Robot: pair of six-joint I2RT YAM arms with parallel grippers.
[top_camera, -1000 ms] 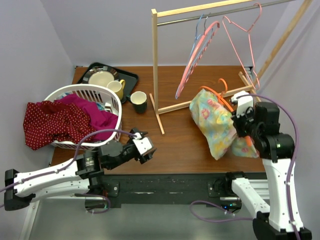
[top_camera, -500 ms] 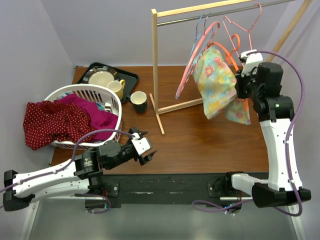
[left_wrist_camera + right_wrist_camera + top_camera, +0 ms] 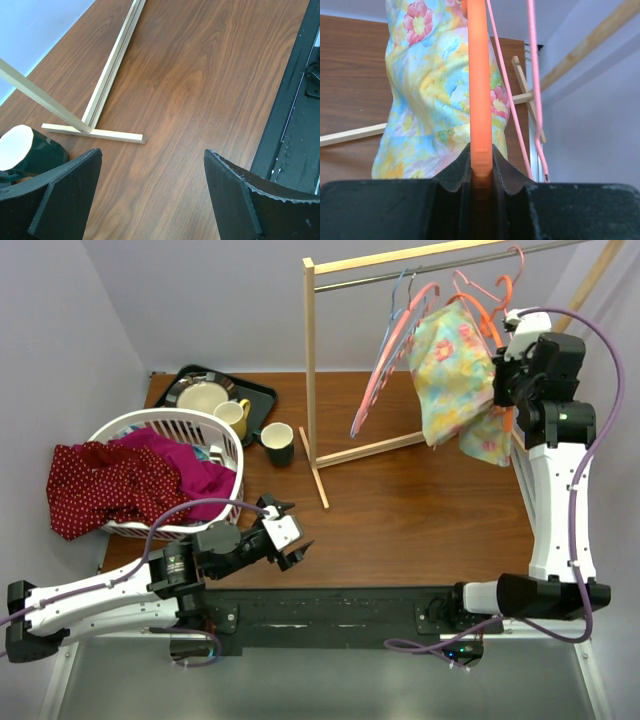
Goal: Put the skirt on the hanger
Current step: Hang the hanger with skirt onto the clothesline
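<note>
My left pincer (image 3: pixel 150 170) gapes empty, well above the table (image 3: pixel 200 75). My right pincer (image 3: pixel 481 170) is clamped on the orange hanger (image 3: pixel 480 90), so the floral skirt (image 3: pixel 430 100) drapes clear just beyond my jaws. Farther up past it runs the rail (image 3: pixel 360 280), where I judge the hanger belongs.

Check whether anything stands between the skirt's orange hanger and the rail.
No solid barrier shows. The right gripper holds the orange hanger with the skirt up near the rail, but a pink wire hanger hanging there sits close beside it and could snag.
</note>
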